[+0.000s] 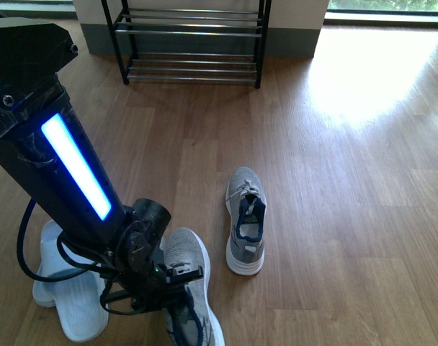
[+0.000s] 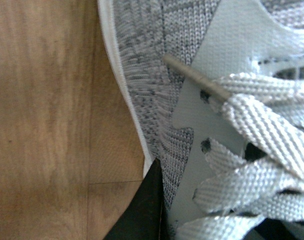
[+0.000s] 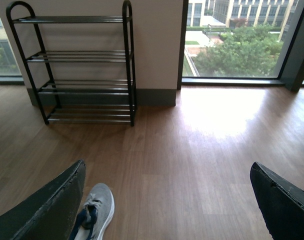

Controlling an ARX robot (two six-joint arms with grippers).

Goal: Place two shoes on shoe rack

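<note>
Grey knit sneaker (image 1: 186, 252) at lower left probably needed a firm, centred grip; left gripper (image 1: 172, 288) was nearly closed.

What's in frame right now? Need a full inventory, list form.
grey knit sneakers with white soles: 2, grey/white; one free on the floor mid-frame, the nearer one under the left gripper.
pale blue rubber slides: 2, pale blue; on the floor left of the nearer sneaker, close together.
black metal shoe rack with chrome bars: 1, black/chrome; against the far wall.
wood-plank floor: 1, brown; under everything.
windows: 2, dark frame; one on each side of the rack, trees outside.
left arm: 1, black with a lit blue strip; reaching down.
left gripper: 1, black; at the nearer sneaker's laces, jaws nearly closed.
right gripper: 1, black; open above the floor, holding nothing.
</note>
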